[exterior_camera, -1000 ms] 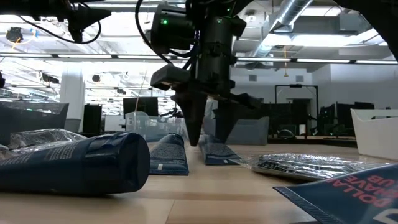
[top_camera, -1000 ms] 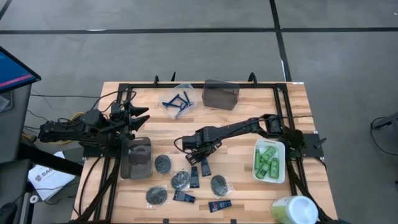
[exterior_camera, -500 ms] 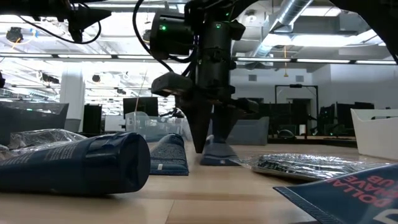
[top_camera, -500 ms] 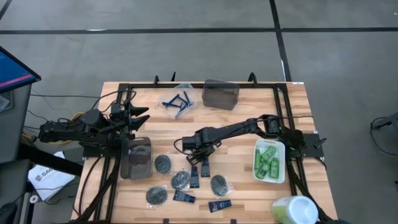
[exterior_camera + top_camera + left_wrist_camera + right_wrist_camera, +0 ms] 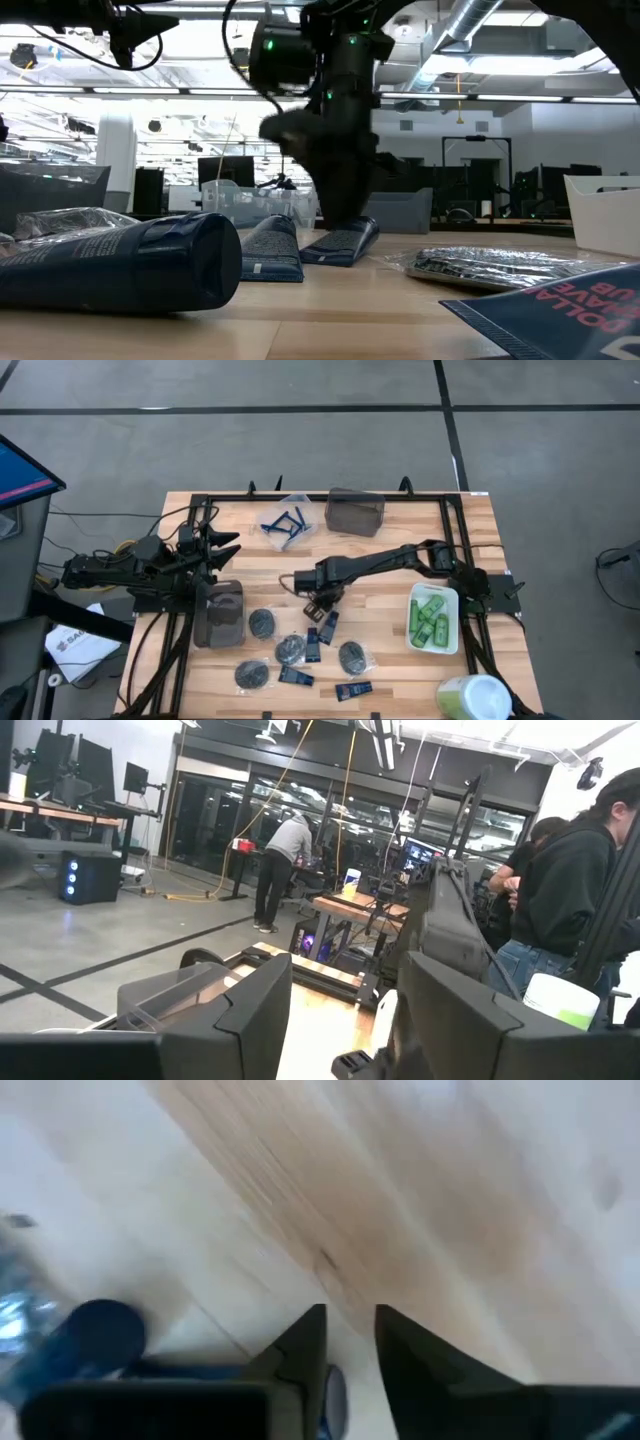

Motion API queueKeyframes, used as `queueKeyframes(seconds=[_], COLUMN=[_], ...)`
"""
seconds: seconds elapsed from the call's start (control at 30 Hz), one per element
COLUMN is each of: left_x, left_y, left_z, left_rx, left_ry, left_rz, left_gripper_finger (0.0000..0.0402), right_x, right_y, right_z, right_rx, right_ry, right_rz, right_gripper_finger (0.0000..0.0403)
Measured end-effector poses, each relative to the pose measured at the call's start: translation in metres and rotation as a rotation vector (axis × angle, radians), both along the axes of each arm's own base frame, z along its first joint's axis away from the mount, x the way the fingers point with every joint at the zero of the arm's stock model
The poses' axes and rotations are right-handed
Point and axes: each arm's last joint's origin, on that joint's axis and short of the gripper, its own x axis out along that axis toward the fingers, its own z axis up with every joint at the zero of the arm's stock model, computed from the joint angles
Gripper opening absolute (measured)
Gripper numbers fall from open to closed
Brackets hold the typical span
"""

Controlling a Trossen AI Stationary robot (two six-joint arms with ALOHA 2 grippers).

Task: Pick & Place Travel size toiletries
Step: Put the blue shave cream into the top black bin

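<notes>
My right gripper [image 5: 317, 606] reaches in from the table's right to its middle and is just above a dark navy tube [image 5: 328, 624]; the low view shows that tube [image 5: 340, 243] lying under the blurred gripper [image 5: 340, 205]. More navy tubes [image 5: 312, 646] and clear-wrapped dark discs [image 5: 290, 650] lie flat on the wood toward the near edge. Green mini bottles [image 5: 432, 618] lie in the white tray, and blue razors [image 5: 284, 523] in the clear bin. My left gripper [image 5: 226, 546] waits open at the table's left, above a grey bin. My right gripper holds nothing between the two fingers, which come from above pointing down. The whole navy tube rests on the table.
A grey bin [image 5: 218, 614] sits under the left arm and another [image 5: 355, 512] stands at the far edge beside the clear bin. The white tray [image 5: 411, 628] is at the right, and a pale-green-topped tub [image 5: 472, 698] at the near right corner. Bare wood lies between gripper and tray.
The right gripper came down with its fingers on either side of the navy tube's end, and they are now closer together. It has drawn back a little toward the far edge. The tube has turned about and has stayed on the wood.
</notes>
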Motion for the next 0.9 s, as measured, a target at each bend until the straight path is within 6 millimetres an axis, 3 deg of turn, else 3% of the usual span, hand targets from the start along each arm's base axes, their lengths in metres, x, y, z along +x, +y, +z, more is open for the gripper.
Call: queueKeyframes(seconds=[0.2,0.37,0.53,0.9], left_x=[0.000,0.000,0.000,0.000], left_y=[0.000,0.000,0.000,0.000], left_z=[0.000,0.000,0.000,0.000], left_rx=[0.000,0.000,0.001,0.000], left_ry=[-0.001,-0.001,-0.001,-0.001], left_rz=[0.000,-0.002,-0.004,-0.001], left_gripper_finger=[0.0191,0.0191,0.0191,0.0191], right_x=[-0.008,-0.021,-0.023,-0.013], right_y=[-0.004,0.012,0.031,0.039], right_z=[0.051,0.066,0.050,-0.005], right_rx=[-0.057,-0.119,-0.115,-0.113], right_ry=[-0.166,-0.171,-0.114,0.034], right_rz=[0.382,0.887,1.197,1.248], right_gripper_finger=[0.0170,0.0263,0.0321,0.0321])
